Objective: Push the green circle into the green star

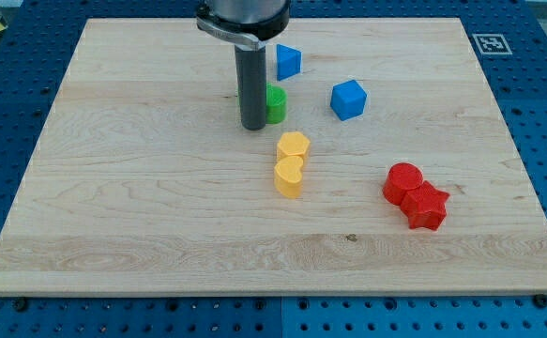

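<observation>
My tip [253, 126] stands on the board at the upper middle of the view. A green block [275, 104] shows just to the right of the rod, touching it or nearly so. The rod hides most of the block's left side, so I cannot make out its shape. A sliver of another green block shows at the rod's left edge.
A blue block [288, 62] lies above the green one, and a blue block [348, 99] lies to its right. Two yellow blocks [292, 162] touch each other below my tip. A red circle [403, 180] and a red star [427, 207] touch at lower right.
</observation>
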`<state>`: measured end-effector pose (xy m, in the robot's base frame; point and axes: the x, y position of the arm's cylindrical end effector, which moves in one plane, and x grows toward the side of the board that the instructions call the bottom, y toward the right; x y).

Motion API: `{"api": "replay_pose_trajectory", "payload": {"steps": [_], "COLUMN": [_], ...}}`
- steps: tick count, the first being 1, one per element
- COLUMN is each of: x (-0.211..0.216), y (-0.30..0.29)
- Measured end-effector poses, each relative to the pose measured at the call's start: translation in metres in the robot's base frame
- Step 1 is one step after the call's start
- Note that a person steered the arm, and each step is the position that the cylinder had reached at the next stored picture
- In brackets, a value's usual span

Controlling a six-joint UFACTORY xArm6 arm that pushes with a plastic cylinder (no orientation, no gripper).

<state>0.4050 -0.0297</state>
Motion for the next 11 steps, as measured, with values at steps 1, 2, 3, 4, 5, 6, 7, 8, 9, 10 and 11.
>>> {"api": "replay_pose_trajectory", "payload": {"steps": [1,2,3,4,5,6,7,8,9,10,11], "x": [-0.008,-0.007,0.009,0.012,-0.01,-0.024,-0.028,-0.041,-0.042,-0.051,-0.087], "y": [0.001,0.025,0.053,0.07,0.076,0.076,0.076,0.061,0.051,0.059,0.061]}}
